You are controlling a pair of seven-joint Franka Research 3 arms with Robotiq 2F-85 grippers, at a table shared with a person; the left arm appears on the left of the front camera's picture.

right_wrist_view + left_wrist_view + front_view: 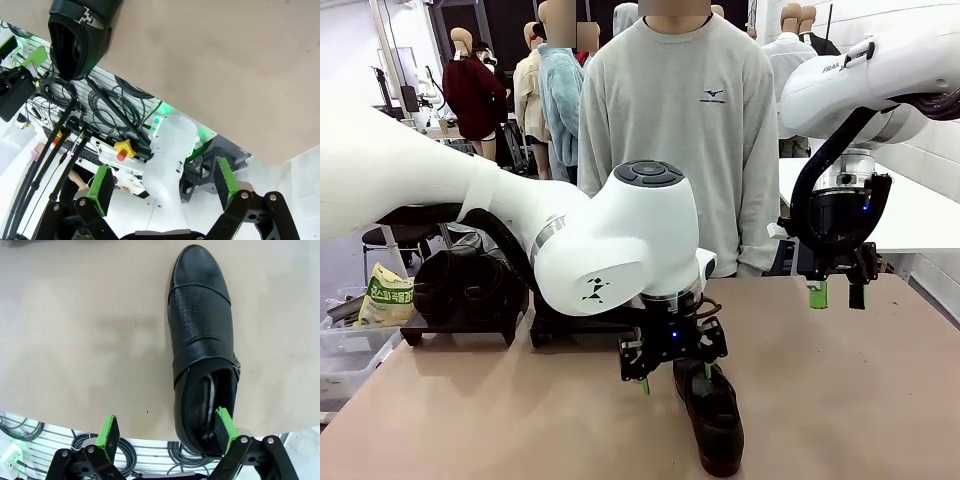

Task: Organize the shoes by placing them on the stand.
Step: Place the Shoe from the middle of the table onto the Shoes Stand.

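I see the counter first: it is big, flat, smooth and pale brown. A person in a soft grey sweatshirt stands at its far edge.

I have two white, round, shiny arms. My left arm reaches low over the near edge, close to the middle. My right arm hangs high over the far right part of the counter.

One black stand sits by the far left edge. It is low, with little feet. Something dark and round sits on top of it, but I cannot tell what it is.

I count one shoe on the counter, at the near edge, just right of the middle. It is black and a bit shiny, like leather. It has a round toe, a patch of tiny holes and a strap across the top.

My left jaws are spread wide apart. One green pad hovers above the heel opening of the shoe, and the other pad is outside it. They are not squeezing it.

My right jaws are spread wide too and grip nothing.
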